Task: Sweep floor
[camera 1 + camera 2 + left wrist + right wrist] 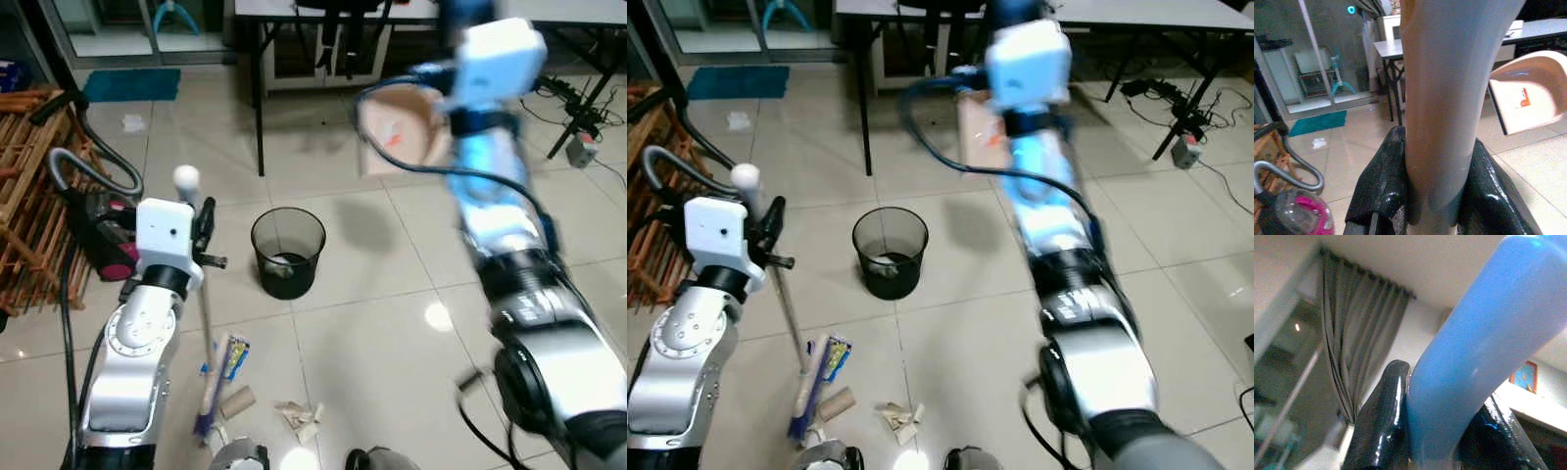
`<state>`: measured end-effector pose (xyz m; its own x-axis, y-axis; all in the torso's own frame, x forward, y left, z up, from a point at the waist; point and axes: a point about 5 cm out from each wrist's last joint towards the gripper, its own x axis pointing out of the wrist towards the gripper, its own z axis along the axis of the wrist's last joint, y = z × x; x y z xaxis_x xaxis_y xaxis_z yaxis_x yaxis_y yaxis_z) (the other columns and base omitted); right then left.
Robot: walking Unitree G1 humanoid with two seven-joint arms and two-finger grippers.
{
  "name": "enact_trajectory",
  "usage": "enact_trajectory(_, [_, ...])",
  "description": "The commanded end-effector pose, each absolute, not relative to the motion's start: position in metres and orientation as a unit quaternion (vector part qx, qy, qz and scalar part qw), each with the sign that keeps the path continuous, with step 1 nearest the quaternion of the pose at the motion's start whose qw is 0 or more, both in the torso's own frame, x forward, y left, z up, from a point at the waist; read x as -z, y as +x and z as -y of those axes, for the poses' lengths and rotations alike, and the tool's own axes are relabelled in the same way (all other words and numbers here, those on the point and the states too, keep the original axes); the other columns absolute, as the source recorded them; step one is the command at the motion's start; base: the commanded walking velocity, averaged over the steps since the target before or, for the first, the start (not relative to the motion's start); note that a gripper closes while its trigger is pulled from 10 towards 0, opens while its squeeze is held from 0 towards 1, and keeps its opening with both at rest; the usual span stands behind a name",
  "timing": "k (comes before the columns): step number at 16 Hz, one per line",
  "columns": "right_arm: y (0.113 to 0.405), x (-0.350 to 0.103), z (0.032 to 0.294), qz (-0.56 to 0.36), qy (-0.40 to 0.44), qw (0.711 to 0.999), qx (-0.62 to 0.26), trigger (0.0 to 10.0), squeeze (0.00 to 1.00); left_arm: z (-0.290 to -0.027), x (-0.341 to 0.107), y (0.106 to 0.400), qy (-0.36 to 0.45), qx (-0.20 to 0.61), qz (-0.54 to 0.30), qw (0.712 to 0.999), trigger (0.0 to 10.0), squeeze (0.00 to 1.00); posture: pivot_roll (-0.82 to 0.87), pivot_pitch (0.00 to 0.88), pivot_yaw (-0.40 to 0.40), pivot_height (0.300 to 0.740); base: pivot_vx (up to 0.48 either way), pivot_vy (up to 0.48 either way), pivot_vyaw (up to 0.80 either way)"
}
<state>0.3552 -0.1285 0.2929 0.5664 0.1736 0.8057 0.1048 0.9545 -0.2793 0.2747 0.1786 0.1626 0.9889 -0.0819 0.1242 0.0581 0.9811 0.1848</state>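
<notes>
My left gripper (204, 233) is shut on a pale broom handle (207, 313) topped by a white knob (186, 177); the left wrist view shows both black fingers (1378, 196) clamped around it. The broom head (210, 397) rests on the tiles beside a blue-yellow packet (234, 356), a cardboard tube (236, 399) and crumpled paper (299, 416). My right arm is raised and blurred, its gripper (1440, 435) shut on the blue handle (431, 73) of a beige dustpan (404, 129) held high above the floor. A black mesh bin (287, 251) stands between the two arms.
A vacuum cleaner (103, 235) with a grey hose and a wooden rack (24, 186) are at the left. Black table legs (259, 108) stand behind the bin. A teal mat (131, 85) lies at the back left. Cables and a small grey box are at the back right.
</notes>
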Motion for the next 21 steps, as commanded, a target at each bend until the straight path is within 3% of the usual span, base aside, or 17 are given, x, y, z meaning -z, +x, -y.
enact_trajectory(1, [0.349, -0.283, 0.146, 0.44, -0.16, 0.884, -0.002, 10.0, 0.0, -0.174, -0.167, 0.276, 0.091, 0.04, 0.086, 0.991, 10.0, 0.0, 0.0, 0.069, -0.034, 0.74, 0.0, 0.0, 0.0])
enact_trajectory(5, [0.331, -0.258, 0.193, 0.348, -0.214, 0.91, 0.067, 10.0, 0.0, -0.17, -0.168, 0.282, 0.095, 0.04, 0.104, 0.989, 10.0, 0.0, -0.02, 0.074, -0.012, 0.74, 0.0, 0.0, 0.0])
enact_trajectory(9, [0.327, -0.234, 0.203, 0.285, -0.223, 0.93, 0.069, 10.0, 0.0, -0.164, -0.167, 0.287, 0.065, 0.035, 0.125, 0.989, 10.0, 0.0, -0.03, 0.083, -0.006, 0.74, 0.0, 0.0, 0.0])
enact_trajectory(12, [0.329, -0.178, 0.178, 0.212, -0.168, 0.963, 0.009, 10.0, 0.0, -0.152, -0.152, 0.299, 0.052, 0.049, 0.137, 0.988, 10.0, 0.0, -0.04, 0.129, 0.004, 0.74, 0.0, 0.0, 0.0])
enact_trajectory(21, [0.32, -0.123, 0.112, 0.157, -0.133, 0.972, -0.112, 10.0, 0.0, -0.134, -0.123, 0.301, 0.038, 0.065, 0.131, 0.989, 10.0, 0.0, -0.04, 0.248, -0.005, 0.74, 0.0, 0.0, 0.0])
